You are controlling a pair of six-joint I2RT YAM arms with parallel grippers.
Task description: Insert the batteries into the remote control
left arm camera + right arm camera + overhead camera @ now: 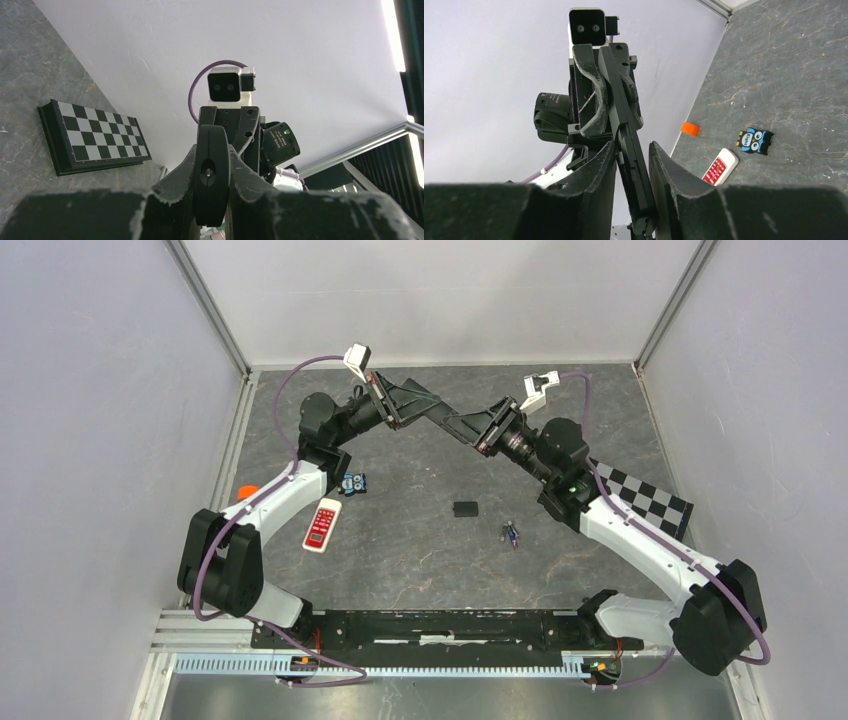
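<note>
Above the grey table [420, 570] we see the two grippers meeting in mid-air at the far side. The left gripper [212, 200] is clamped on a slim black remote [624, 125]. The grippers partly cover it, so we cannot make out its battery bay. The right gripper [631, 175] straddles the remote's free end; we cannot tell whether its fingers press it. A white remote [322, 525] lies beside the left arm [280, 495]. The batteries [511, 533], tiny dark bluish cells, lie loose on the table near the right arm [630, 535], too small to count.
</note>
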